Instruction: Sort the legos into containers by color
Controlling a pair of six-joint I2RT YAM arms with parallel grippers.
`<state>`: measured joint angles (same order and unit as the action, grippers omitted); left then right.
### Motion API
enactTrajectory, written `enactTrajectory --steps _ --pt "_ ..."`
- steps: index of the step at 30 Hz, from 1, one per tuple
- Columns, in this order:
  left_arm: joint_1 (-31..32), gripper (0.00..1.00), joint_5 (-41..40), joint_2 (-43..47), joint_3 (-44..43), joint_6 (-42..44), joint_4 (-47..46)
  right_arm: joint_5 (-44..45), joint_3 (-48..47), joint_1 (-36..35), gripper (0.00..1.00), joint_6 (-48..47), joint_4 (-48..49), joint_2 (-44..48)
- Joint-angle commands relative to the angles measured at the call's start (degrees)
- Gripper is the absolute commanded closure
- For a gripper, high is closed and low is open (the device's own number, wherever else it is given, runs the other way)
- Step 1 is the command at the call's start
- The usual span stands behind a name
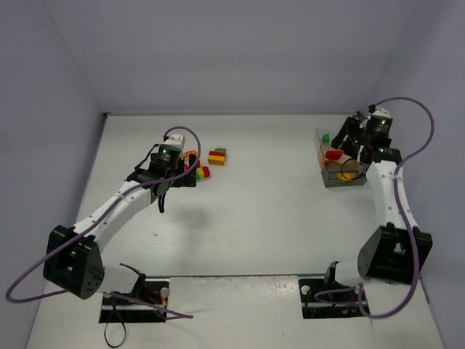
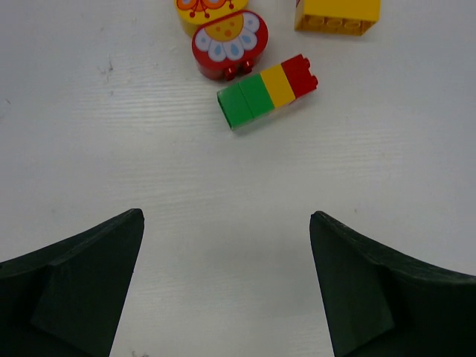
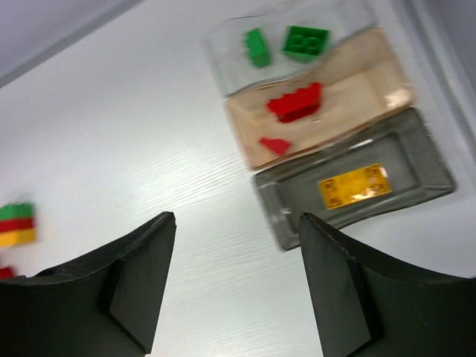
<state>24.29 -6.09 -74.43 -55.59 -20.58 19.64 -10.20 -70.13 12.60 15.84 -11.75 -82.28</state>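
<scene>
By the containers (image 3: 372, 74) the right hand (image 3: 236, 249) gapes empty; the left hand (image 2: 227, 253), spread wide, faces a striped brick (image 2: 268, 91).

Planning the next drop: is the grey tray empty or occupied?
Occupied: one yellow brick lies flat inside the grey tray; nothing else shows in it.

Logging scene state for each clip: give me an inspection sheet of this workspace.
Surface: white table, no spills seen.
Job's things: tray on the right holds two green bricks, two red pieces and one yellow brick, each colour in its own compartment; unsorted legos lie ahead of the left gripper.
Clutter: nothing seen.
Grippers: left gripper open, empty; right gripper open, empty, near the tray.
Cables: two purple cables, one per side, looping loosely.
Surroundings: plain pale walls on three sides.
</scene>
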Motion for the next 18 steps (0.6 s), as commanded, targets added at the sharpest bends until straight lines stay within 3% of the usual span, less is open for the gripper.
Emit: enactTrajectory --steps 1,3,7,10,14,18 --pt "-0.4 0.14 0.3 -4.7 -6.2 -0.6 -3.0 -4.3 3.4 -3.3 0.36 1.0 1.3 6.3" --pt "-0.4 0.14 1.0 -8.5 -8.1 2.4 -4.8 -6.2 5.7 -3.9 0.36 1.6 1.5 9.7" --pt "-0.6 0.14 4.3 -13.8 -11.4 17.2 -5.5 -10.5 9.0 -4.5 0.36 1.8 2.0 15.6" --pt "-1.3 0.16 7.9 -19.6 -14.1 22.2 -5.1 -12.8 11.6 -4.8 0.36 1.6 2.1 19.1" --pt "-2.3 0.26 9.8 -24.4 -17.3 23.7 -5.3 -15.5 14.0 -4.9 0.35 1.0 2.0 22.2" --pt "-3.2 0.26 9.8 -29.2 -21.5 24.8 -3.4 -16.3 15.8 -4.9 0.35 0.8 2.0 24.9"
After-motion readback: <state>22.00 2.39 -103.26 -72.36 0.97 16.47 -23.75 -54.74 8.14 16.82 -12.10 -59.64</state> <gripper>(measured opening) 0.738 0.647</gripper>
